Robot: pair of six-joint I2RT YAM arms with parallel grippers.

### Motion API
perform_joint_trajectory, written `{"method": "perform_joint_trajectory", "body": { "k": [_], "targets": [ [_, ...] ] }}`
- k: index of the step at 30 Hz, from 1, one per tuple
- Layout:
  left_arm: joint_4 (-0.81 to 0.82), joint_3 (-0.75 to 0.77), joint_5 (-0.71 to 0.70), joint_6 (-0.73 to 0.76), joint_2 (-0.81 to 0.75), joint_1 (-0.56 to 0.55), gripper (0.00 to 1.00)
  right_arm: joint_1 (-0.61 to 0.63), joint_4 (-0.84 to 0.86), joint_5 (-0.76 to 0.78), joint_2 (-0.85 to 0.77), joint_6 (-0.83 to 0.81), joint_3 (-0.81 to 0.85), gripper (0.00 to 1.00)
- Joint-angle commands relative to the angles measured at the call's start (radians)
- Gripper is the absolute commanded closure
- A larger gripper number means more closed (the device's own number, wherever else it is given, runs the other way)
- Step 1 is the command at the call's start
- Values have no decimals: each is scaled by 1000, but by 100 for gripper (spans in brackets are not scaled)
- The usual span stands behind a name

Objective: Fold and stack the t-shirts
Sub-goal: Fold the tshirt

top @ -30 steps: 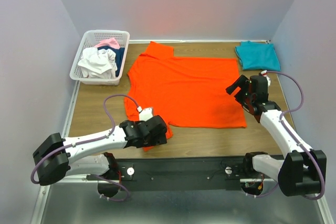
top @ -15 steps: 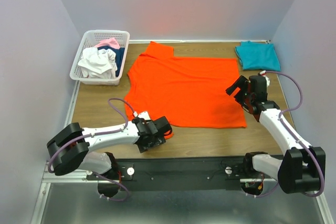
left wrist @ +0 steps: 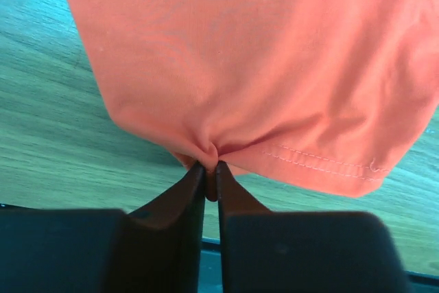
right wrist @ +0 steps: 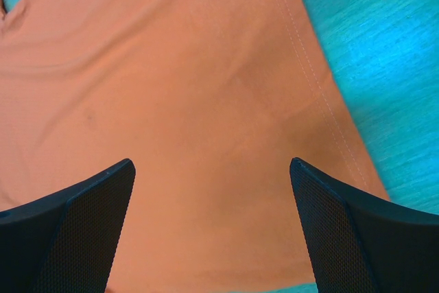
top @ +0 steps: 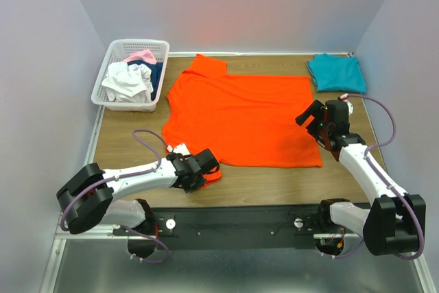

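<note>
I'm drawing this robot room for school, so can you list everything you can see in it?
orange-red t-shirt: one, orange-red, spread flat in the middle of the table.
teal t-shirt: one, teal, folded at the far right corner.
basket: one, white, far left corner.
crumpled clothes: at least three, white, pink and navy, piled in the basket.
table: one, brown wood, under everything.
left gripper: one, black, shut on the orange-red t-shirt's near left corner.
right gripper: one, black, open over that shirt's right edge.
</note>
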Motion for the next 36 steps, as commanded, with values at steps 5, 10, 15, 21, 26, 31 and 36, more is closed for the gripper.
{"method": "perform_joint_trajectory", "body": {
  "k": [5, 10, 15, 21, 26, 31, 36],
  "targets": [
    [31, -12, -88, 51, -10, 9, 100, -5, 0, 50, -151, 49, -107, 0],
    [30, -3, -125, 78, -70, 9, 100, -5, -165, 16, -280, 73, -162, 0],
    [56, -7, -153, 121, -150, 9, 100, -5, -312, 35, -352, 124, -216, 0],
    [119, -12, -157, 184, -217, 9, 100, -5, -315, -39, -398, 273, -283, 0],
    [116, -4, -199, 186, -236, 9, 100, -5, -312, 7, -410, 326, -339, 2],
    [119, 8, -222, 200, -242, 7, 100, -4, -304, 53, -380, 321, -328, 18],
    [117, 19, -240, 206, -239, 10, 100, -4, -266, 76, -349, 327, -354, 28]
  ]
}}
